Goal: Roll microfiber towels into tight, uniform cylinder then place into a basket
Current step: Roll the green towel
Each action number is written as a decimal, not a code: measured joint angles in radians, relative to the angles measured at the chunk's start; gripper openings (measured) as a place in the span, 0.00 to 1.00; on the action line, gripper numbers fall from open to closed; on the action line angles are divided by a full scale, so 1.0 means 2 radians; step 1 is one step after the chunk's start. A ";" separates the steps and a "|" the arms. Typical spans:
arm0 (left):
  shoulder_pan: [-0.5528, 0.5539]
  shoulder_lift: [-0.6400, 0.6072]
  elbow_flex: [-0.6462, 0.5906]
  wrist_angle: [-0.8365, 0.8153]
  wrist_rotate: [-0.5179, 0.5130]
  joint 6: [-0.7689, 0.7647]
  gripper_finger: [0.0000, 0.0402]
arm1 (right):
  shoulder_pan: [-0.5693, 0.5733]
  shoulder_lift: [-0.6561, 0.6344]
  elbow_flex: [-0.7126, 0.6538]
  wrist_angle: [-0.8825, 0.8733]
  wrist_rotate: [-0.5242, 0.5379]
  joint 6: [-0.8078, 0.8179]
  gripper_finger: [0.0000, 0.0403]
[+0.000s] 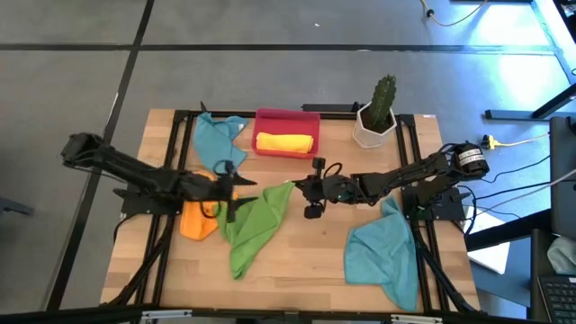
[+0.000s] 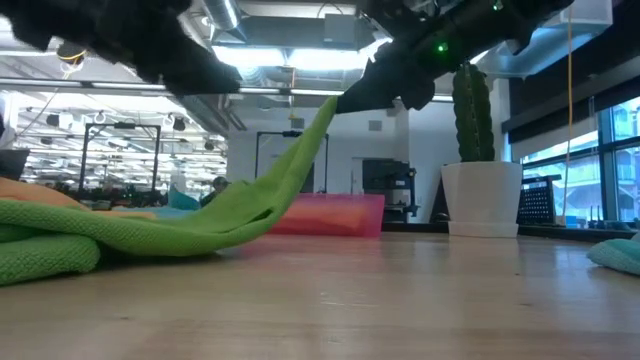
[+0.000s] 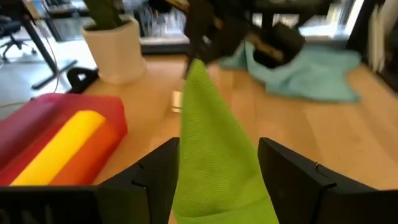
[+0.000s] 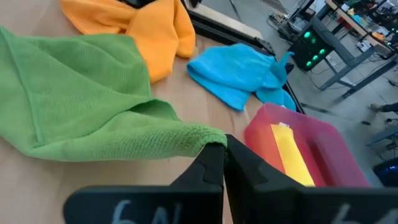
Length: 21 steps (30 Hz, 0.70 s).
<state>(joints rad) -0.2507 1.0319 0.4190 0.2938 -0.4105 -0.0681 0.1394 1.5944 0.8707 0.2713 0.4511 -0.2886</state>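
A green towel (image 1: 255, 227) lies mid-table, partly over an orange towel (image 1: 196, 221), with one corner raised. My right gripper (image 1: 297, 186) comes in from the table's right and is shut on that corner. My left gripper (image 3: 217, 152) is open and reaches in from the left at the towel's raised part, which shows between its fingers; whether it touches the cloth I cannot tell. The red basket (image 1: 286, 114) stands at the far middle, with a rolled yellow towel (image 1: 284, 142) lying inside it. My right gripper pinches the green towel's far-right corner (image 4: 202, 138) between its two shut fingers. It comes from the table's right, slanting slightly down. The corner (image 2: 333, 108) is lifted clear. The cloth slopes down from it in a fairly straight band, and the rest (image 2: 120, 235) lies on the table.
A teal towel (image 1: 219, 139) lies crumpled left of the basket, and another teal towel (image 1: 385, 254) lies at the near right. A white pot with a cactus (image 1: 376, 119) stands at the far right. Bare wood (image 1: 306, 261) shows between the green and the near teal towel.
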 joint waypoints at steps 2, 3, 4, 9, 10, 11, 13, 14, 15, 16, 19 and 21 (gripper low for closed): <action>-0.014 0.044 0.039 -0.035 -0.014 0.001 0.51 | 0.000 0.000 0.000 -0.005 0.000 0.000 0.01; -0.022 0.064 0.059 -0.057 -0.023 0.002 0.51 | 0.000 0.000 0.000 -0.006 0.000 0.000 0.01; -0.030 0.085 0.078 -0.078 -0.030 0.002 0.51 | 0.000 0.000 0.000 -0.007 0.000 0.000 0.01; -0.074 0.192 0.153 -0.143 -0.071 -0.015 0.51 | 0.000 0.000 0.000 -0.007 0.000 0.000 0.01; -0.083 0.213 0.165 -0.149 -0.078 -0.016 0.51 | 0.000 0.000 0.000 -0.007 0.000 0.000 0.01; -0.091 0.235 0.177 -0.156 -0.084 -0.015 0.51 | 0.000 0.000 0.000 -0.007 0.000 0.000 0.01; -0.105 0.273 0.204 -0.177 -0.098 -0.013 0.51 | 0.000 0.000 0.000 -0.007 0.000 0.000 0.01; -0.110 0.290 0.217 -0.190 -0.107 -0.013 0.51 | 0.000 0.000 0.000 -0.007 0.000 0.000 0.01; -0.114 0.306 0.231 -0.203 -0.116 -0.013 0.51 | 0.000 0.000 0.000 -0.007 0.000 0.001 0.01; -0.117 0.319 0.242 -0.215 -0.127 -0.014 0.51 | 0.000 0.000 0.000 -0.007 0.000 0.003 0.01; -0.121 0.355 0.271 -0.226 -0.144 -0.016 0.51 | 0.000 0.000 0.001 -0.009 0.000 0.008 0.01; -0.120 0.372 0.286 -0.227 -0.144 -0.018 0.51 | 0.000 0.000 0.001 -0.010 0.000 0.008 0.01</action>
<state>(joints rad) -0.4908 1.7762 0.9918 -0.1593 -0.6984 -0.1042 0.1394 1.5944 0.8719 0.2515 0.4515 -0.2729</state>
